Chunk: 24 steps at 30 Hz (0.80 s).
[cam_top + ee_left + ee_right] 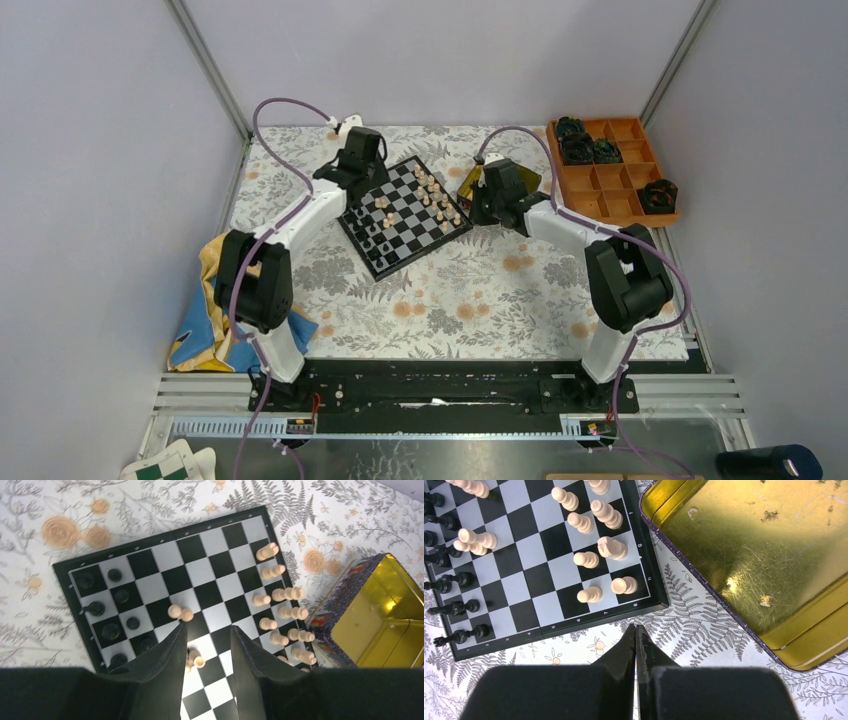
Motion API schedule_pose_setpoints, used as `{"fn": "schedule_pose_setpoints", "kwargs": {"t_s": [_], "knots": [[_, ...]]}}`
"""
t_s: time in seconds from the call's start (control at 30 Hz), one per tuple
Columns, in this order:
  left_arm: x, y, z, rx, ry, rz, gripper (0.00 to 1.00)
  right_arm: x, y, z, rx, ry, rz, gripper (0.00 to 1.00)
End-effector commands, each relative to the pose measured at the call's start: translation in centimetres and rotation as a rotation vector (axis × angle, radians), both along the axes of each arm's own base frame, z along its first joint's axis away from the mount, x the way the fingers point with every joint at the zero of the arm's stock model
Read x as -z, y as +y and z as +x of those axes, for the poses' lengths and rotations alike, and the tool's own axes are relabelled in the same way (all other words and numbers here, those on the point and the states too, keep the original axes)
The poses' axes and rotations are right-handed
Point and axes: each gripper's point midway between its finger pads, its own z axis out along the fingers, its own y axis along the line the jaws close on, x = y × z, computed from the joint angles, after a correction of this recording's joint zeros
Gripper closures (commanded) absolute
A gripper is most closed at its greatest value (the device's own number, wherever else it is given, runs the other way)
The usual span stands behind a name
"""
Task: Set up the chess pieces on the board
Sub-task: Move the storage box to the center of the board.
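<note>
Black fingers of the left claw filled the bottom of the left wrist view, standing apart over the near half of the board. A tan piece showed in the gap, close beside one finger; whether it touched could not be told.

Beneath everything, the table wore a floral cloth, with both arms reaching across it from the near edge. A blue and yellow cloth lay bunched at the table's left side.

At the far right corner sat an orange compartment tray. Bulky black objects filled three of its back-left compartments, and another sat in a compartment at its right side.

On the table between the two claws, the black-and-grey checkered board lay turned at an angle. Just beside its right corner stood an open gold tin, its shiny interior marked with scuffs and specks.

Pressed together and holding nothing, the right claw hung over the floral cloth just off the board's edge, beside the tin.

Tan pieces stood in two loose rows along the board's side nearest the tin. Black pieces lined the opposite side. Two more tan pieces lay together near the board's middle.
</note>
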Motion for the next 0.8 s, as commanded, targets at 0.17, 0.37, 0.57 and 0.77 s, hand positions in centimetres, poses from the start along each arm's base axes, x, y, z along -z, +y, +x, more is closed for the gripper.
{"fn": "schedule_pose_setpoints", "kwargs": {"t_s": [0.17,0.37,0.57,0.77], "knots": [[-1.6,3.8,-2.6,-0.118,-0.055,-0.008,0.55,1.0,1.2,2.4,0.016,-0.011,-0.004,1.0],[-1.2,5.2,-4.1,-0.147,-0.04,0.005,0.54,1.3,0.8,3.6,0.033,-0.013,-0.012,1.0],[-0.5,6.1,-5.6,-0.165,-0.019,0.011,0.54,1.6,0.0,4.6,0.051,-0.012,-0.019,1.0],[-0.1,7.0,-7.0,-0.184,-0.003,0.02,0.54,2.4,-0.8,5.5,0.068,-0.004,-0.028,1.0]]}}
